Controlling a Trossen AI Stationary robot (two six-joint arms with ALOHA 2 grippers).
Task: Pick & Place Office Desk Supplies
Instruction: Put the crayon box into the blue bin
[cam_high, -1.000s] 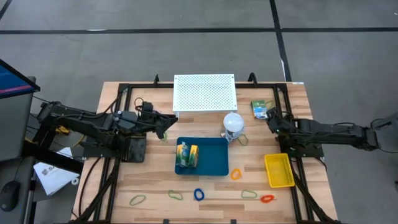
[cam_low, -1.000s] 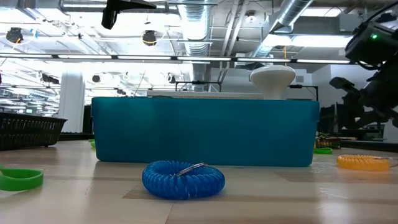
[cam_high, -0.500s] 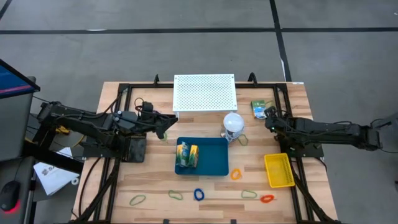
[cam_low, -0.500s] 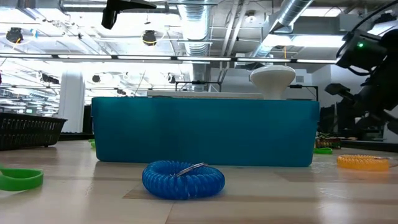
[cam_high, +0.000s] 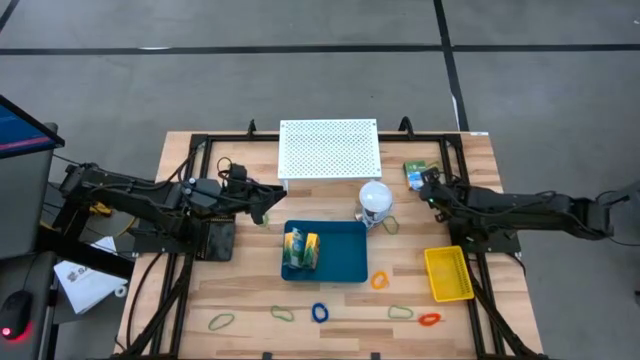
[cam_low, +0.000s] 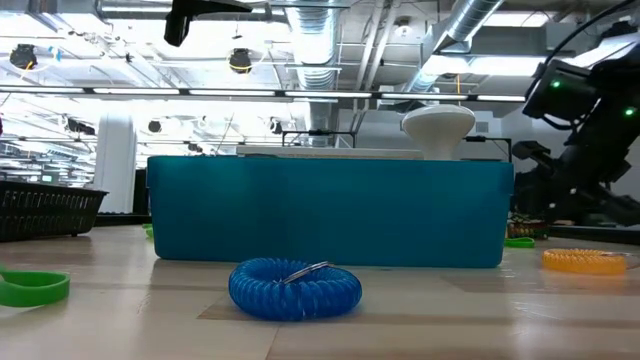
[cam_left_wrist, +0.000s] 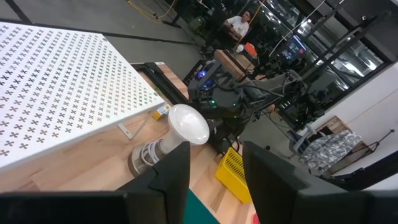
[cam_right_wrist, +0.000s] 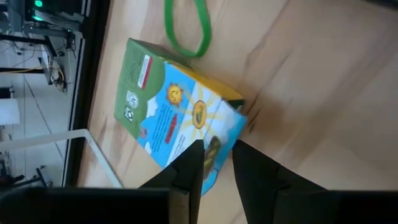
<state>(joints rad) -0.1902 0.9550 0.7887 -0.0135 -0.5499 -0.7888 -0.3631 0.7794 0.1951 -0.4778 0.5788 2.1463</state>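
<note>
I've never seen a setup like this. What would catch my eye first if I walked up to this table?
Probably the teal tray at the table's middle, with two yellow and green packs lying in it, and the white perforated board behind it. Then the coloured loops scattered along the near edge, like the blue loop. The right gripper hovers just over a green and blue packet at the far right.

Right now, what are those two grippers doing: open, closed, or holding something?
Left gripper: open, holding nothing, above the table near the white board.
Right gripper: open a little, holding nothing, over the crayon box.
</note>
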